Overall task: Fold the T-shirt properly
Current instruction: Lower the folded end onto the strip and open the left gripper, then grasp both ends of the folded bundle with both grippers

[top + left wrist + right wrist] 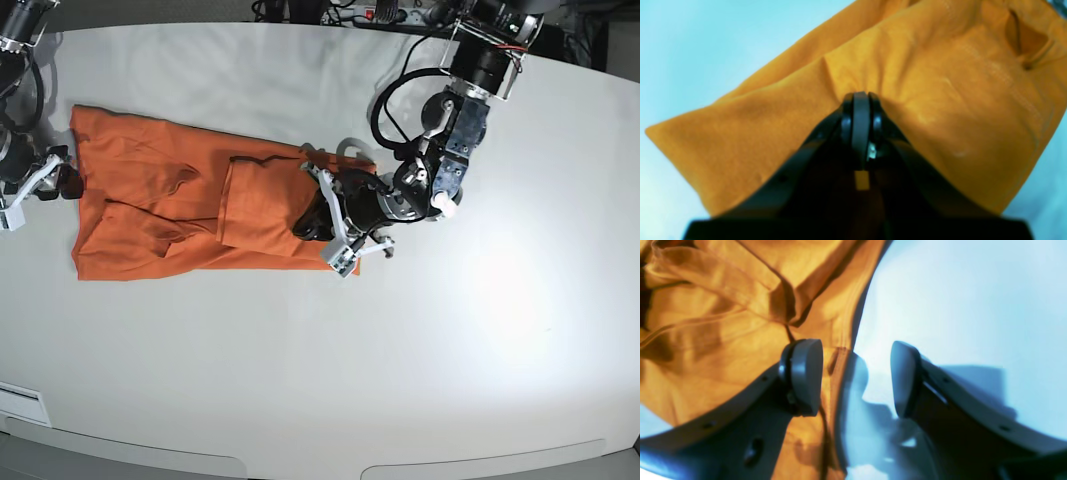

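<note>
Mid-fold on the white table (420, 350): your orange T-shirt (160, 215) lies stretched lengthwise across the table's 9 o'clock half, already narrowed into a long band with a flap doubled over near its middle.

Your left gripper (860, 100) sits at the band's 3 o'clock end, jaws pinched together on a pucker of the cloth; creases fan out from the pinch in the left wrist view. Your right gripper (855, 376) stands at the 9 o'clock end with its pads spread wide, one over the shirt's hem and one over bare table, gripping nothing.

The step in hand looks like shifting the shirt across the table. Your next move probably calls for the right gripper to close on that hem edge, or to clear off, while the left drags the shirt toward 3 o'clock. The thin fabric may drag and bunch.

The tabletop is smooth, pale and glossy, with a bright glare patch toward 4 o'clock. Cables and a power strip (385, 14) run along the far edge at 12 o'clock.
</note>
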{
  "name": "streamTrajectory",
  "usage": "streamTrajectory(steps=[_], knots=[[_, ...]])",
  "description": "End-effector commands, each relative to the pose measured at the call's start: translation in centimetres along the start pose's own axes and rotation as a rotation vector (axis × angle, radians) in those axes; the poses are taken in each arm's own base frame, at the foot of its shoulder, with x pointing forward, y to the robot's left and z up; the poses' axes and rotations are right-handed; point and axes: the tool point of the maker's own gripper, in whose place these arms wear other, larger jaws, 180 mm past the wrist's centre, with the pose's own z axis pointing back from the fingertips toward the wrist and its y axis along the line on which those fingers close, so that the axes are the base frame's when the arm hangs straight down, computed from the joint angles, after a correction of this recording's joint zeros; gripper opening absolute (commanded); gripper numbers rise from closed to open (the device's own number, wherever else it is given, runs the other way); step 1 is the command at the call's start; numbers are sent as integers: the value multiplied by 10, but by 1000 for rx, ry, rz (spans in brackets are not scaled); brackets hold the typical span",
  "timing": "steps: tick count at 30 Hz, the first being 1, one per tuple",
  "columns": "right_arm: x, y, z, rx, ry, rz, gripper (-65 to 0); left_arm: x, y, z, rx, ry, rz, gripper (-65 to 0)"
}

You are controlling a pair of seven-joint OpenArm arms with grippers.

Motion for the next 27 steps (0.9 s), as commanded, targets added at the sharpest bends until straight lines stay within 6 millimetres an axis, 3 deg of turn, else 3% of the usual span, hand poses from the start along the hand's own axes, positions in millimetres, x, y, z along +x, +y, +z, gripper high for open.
streamTrajectory(steps=[1, 6, 10, 18, 27], knots=[[15, -3, 7, 10, -41, 17, -302, -68, 36, 20, 149, 314, -28, -650], [10, 8, 3, 106, -58, -26, -303, -39, 32, 40, 76, 231, 88, -650], [3, 23, 0, 206, -57, -110, -303, -20, 39, 55, 31, 154, 133, -650], [-20, 48, -21, 297, -10, -181, -303, -17, 65, 77, 68, 127, 152, -650], [-42, 88, -49, 361, 105, -76, -303, -13, 61, 79, 36, 107, 155, -650]])
